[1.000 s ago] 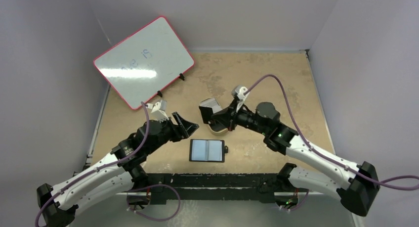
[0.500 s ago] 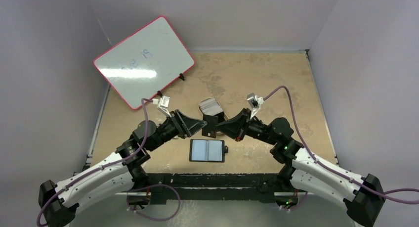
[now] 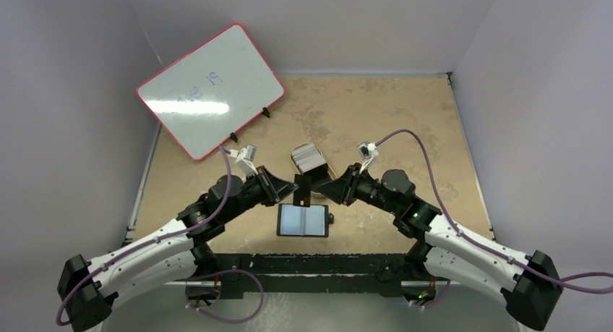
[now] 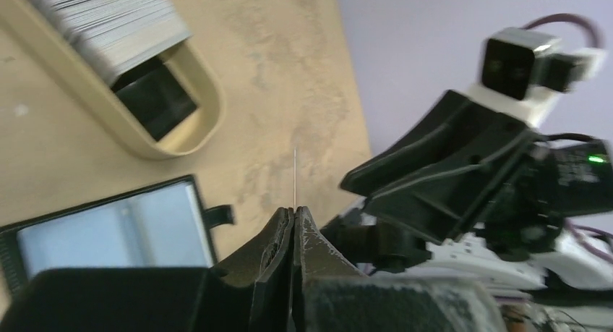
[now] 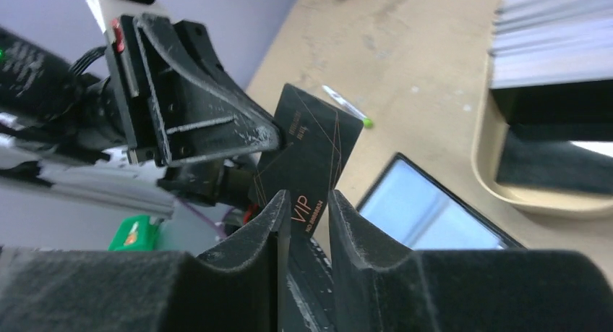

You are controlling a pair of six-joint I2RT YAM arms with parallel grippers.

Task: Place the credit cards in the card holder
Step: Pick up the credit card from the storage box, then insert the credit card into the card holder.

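The left gripper (image 4: 294,210) was clamped shut on a black VIP card (image 5: 311,147), held on edge above the table (image 3: 390,115) and tilted with one corner uppermost. The lower end of the card sat just beyond the parted fingers of the right gripper (image 5: 309,198). Copper letters read "VIP"; the smaller line beneath was illegible. Just below, the card holder (image 3: 303,220) lay open and flat, long axis left-right, snap tab to the right. Beyond it, the stack of whitish cards (image 3: 306,155) leaned in a tan tin (image 3: 323,170). A pen (image 5: 345,104) lay nearby, and a red-rimmed whiteboard (image 3: 209,90) bore faint, unreadable blue writing.
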